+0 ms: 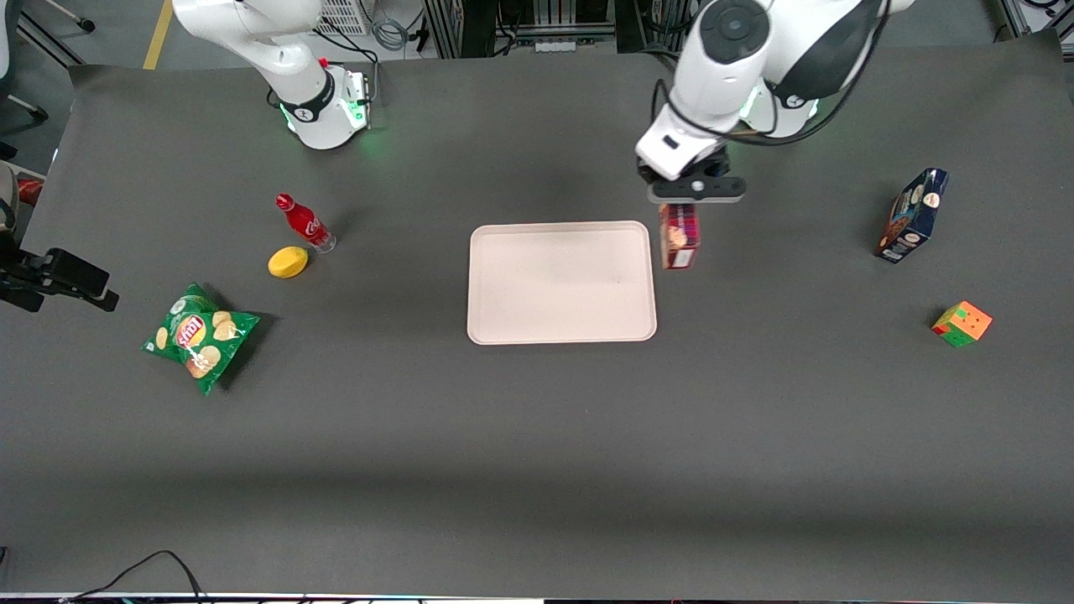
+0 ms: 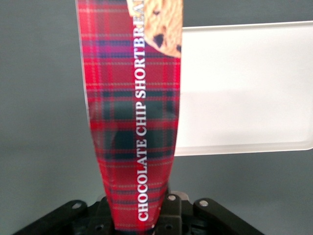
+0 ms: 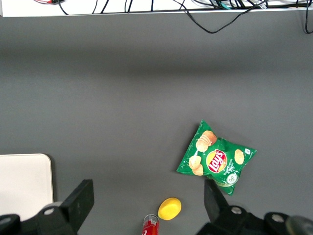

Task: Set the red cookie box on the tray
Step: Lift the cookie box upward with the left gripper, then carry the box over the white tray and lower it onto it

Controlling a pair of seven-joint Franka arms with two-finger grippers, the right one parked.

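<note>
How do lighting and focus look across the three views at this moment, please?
Front view: even light, soft shadows beside the blue cookie box and chips bag; the gripper holds the red cookie box beside the tray. Left wrist view: box sharp, tray washed out to near white. Right wrist view: evenly lit, chips bag crisp.

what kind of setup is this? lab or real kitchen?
Likely a robotics lab bench, not a kitchen: grey mat-covered table, loose cables at its edge, scattered test props. The tool, beside the tray, is shut on the red cookie box.
</note>
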